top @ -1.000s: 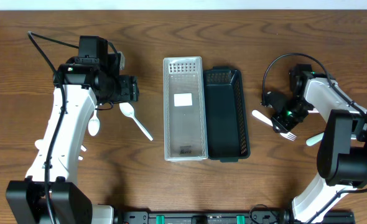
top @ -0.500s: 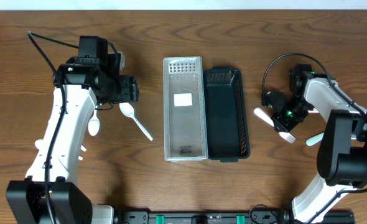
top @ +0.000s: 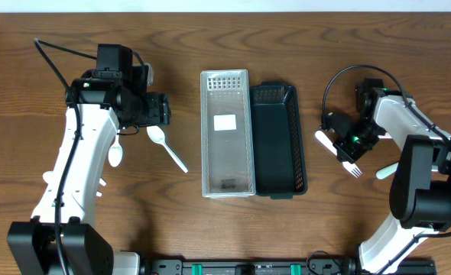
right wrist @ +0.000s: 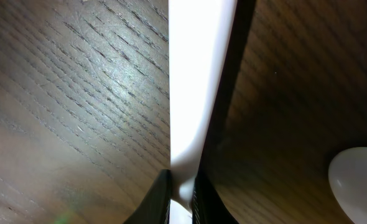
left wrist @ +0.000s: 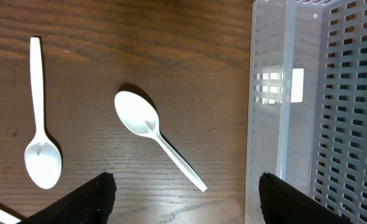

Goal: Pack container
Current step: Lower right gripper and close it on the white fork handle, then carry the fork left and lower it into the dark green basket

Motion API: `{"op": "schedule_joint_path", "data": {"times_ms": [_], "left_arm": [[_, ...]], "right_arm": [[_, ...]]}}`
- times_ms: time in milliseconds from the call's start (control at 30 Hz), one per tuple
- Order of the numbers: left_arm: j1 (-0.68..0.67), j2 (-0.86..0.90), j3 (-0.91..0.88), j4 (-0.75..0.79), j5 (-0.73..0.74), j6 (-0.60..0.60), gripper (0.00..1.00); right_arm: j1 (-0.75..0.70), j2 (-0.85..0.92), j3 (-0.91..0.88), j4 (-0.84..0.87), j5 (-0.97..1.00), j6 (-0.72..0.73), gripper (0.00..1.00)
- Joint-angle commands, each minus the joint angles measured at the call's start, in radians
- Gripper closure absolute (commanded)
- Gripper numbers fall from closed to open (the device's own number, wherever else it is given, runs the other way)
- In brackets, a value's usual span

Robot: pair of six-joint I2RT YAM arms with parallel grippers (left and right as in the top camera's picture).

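Being pinched between the closed jaws of the right gripper (right wrist: 182, 186), a white fork (right wrist: 199, 74) is being held right of the black container (top: 279, 141); the jaws of the left gripper (left wrist: 183, 202) are being held wide apart over a white spoon (left wrist: 147, 127).

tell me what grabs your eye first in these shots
Two long bins sit side by side at the table's centre, a clear slotted bin and to its right a black bin, both with no cutlery in them. Right of them, the right gripper is shut on a white fork. Left of the bins, the left gripper is open above a white spoon lying on the wood.
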Motion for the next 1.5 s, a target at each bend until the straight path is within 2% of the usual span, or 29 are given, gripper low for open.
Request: {"op": "schedule_joint_path", "data": {"times_ms": [0,467,733,933,1133,1467], "left_arm": [[0.000,-0.019,0.024,-0.003,0.006,0.006,0.24],[0.000,-0.019,0.024,-0.003,0.006,0.006,0.24],[0.000,-0.019,0.024,-0.003,0.006,0.006,0.24],[0.000,-0.019,0.024,-0.002,0.006,0.006,0.24],[0.000,-0.019,0.024,-0.002,0.006,0.006,0.24],[0.000,-0.019,0.024,0.009,0.006,0.006,0.23]], "right_arm": [[0.006,0.014,-0.007,0.014,-0.004,0.024,0.99],[0.006,0.014,0.007,0.061,0.001,0.106,0.99],[0.007,0.011,0.124,0.005,0.002,0.171,0.99],[0.007,0.001,0.271,-0.063,0.027,0.310,0.99],[0.034,0.000,0.452,-0.171,0.026,0.507,0.99],[0.230,-0.001,0.647,-0.279,0.026,0.840,0.99]]}}
